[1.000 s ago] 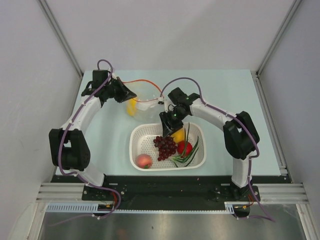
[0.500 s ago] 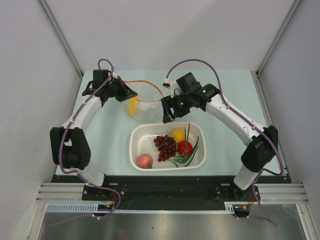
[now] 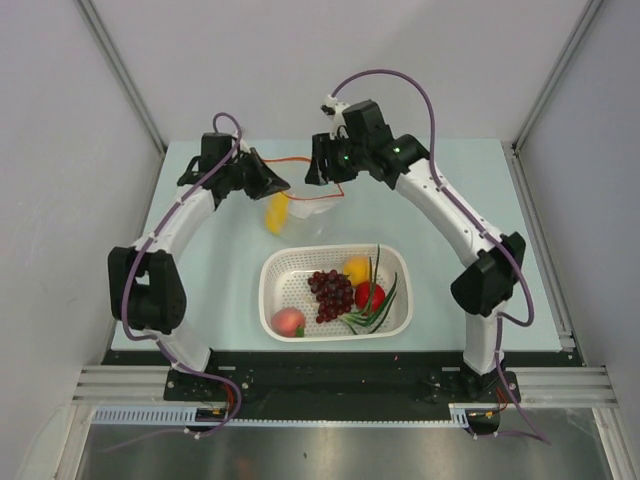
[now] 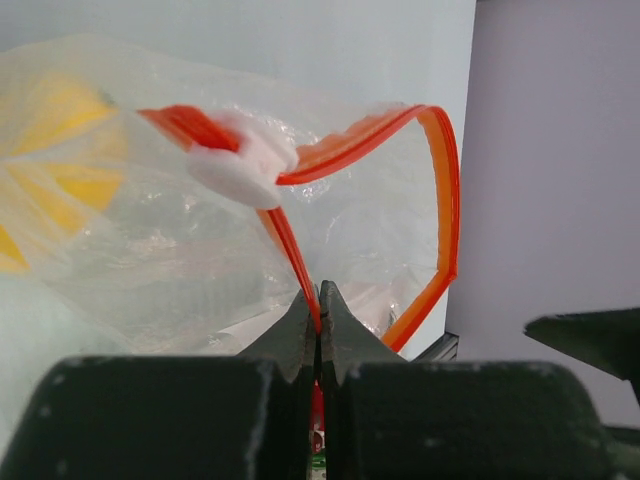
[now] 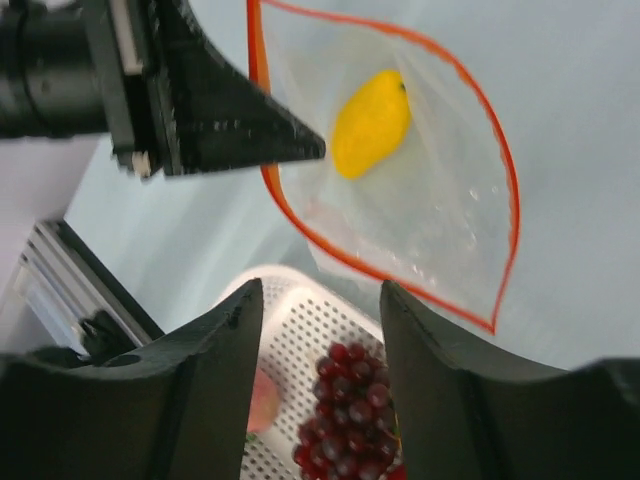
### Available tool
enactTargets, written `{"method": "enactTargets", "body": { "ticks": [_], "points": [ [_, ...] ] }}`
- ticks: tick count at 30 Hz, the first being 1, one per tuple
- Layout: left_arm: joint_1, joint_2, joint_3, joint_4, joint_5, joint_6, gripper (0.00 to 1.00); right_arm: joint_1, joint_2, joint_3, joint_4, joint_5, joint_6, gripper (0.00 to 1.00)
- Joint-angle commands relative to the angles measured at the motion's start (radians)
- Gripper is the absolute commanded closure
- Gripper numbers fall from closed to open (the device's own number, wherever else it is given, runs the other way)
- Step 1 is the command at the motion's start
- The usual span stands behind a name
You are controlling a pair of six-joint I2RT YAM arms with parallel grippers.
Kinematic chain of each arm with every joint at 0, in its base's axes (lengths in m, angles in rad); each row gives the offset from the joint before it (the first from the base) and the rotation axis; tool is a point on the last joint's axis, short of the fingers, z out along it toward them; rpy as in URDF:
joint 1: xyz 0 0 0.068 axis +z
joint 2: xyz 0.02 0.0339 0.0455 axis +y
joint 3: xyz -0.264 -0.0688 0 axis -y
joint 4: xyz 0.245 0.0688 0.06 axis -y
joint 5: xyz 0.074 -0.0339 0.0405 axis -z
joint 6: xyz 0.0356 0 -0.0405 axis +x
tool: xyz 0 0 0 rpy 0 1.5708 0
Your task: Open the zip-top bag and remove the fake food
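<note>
— While the left pincer [image 4: 318, 318] is pressed tight on the red-orange zip strip [image 4: 449, 200], where is the zip-top bag [image 3: 305, 207]?

— Upper middle of the overhead frame, held between the two arms, just beyond the far rim of the white basket [image 3: 272, 285]. Whether its bottom rests on the counter [image 3: 210, 270] I cannot tell. Its mouth gapes as a wide loop, and a white slider [image 4: 240, 165] sits on the strip, upper left in the left wrist view.

— And the right pincer [image 5: 320, 290]?

— Spread wide, with nothing between its fingers [image 5: 225, 380] (the bag shows beyond them, apart from both). Overhead it sits just right of the bag's mouth, top centre. I cannot tell from there whether it touches the plastic.

— What is inside the bag?

— One yellow piece [image 5: 370, 122], low in the clear plastic, near the tip of the left pincer.

— And in the basket?

— Lower centre overhead, it holds dark purple grapes [image 3: 330, 293] in the middle. An orange fruit [image 3: 356, 269] is toward the far side, and a red round fruit [image 3: 370, 296] is just right of the grapes. Green onion stalks [image 3: 368, 317] run across the right part, and a pink peach [image 3: 289, 321] is in the near left corner.
</note>
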Motion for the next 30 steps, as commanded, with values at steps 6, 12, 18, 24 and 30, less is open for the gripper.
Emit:
{"method": "enactTargets", "body": {
  "ticks": [6, 12, 18, 24, 30],
  "points": [
    [-0.052, 0.014, 0.061, 0.038, 0.023, -0.031, 1.0, -0.002, 0.183, 0.142, 0.149, 0.008, 0.363, 0.6],
    [-0.075, 0.03, 0.053, 0.072, 0.026, -0.05, 1.0, -0.021, 0.269, 0.15, 0.15, 0.037, 0.428, 0.66],
    [-0.093, 0.057, 0.074, 0.073, 0.027, -0.056, 1.0, -0.062, 0.325, 0.125, 0.153, 0.014, 0.474, 0.65],
    [-0.098, 0.071, 0.102, 0.072, 0.041, -0.071, 1.0, -0.085, 0.335, 0.068, 0.163, 0.014, 0.455, 0.66],
    [-0.118, 0.111, 0.152, 0.087, 0.061, -0.102, 1.0, -0.085, 0.368, 0.051, 0.193, -0.032, 0.463, 0.61]
  ]
}}
